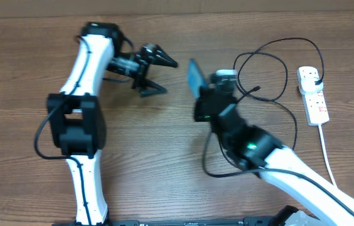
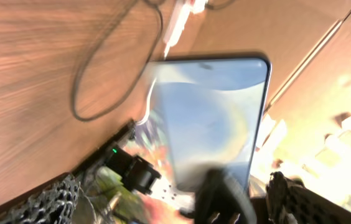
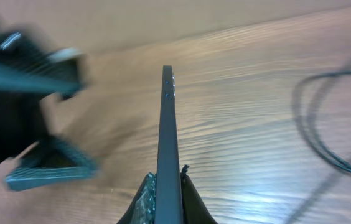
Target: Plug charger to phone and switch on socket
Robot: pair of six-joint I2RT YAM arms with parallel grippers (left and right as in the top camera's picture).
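Note:
My right gripper (image 1: 207, 94) is shut on the phone (image 1: 195, 78) and holds it upright on its edge above the table. In the right wrist view the phone (image 3: 168, 124) stands edge-on between the jaws (image 3: 168, 198). My left gripper (image 1: 164, 76) is open and empty just left of the phone, facing its light-blue screen (image 2: 216, 118). The charger's black cable (image 1: 268, 66) lies in loops right of the phone, its black plug (image 1: 316, 76) in the white socket strip (image 1: 315, 100) at the far right.
The strip's white cord (image 1: 327, 157) runs toward the front right. The cable also shows blurred in the left wrist view (image 2: 94, 68) and the right wrist view (image 3: 325, 130). The left gripper appears blurred in the right wrist view (image 3: 32, 118).

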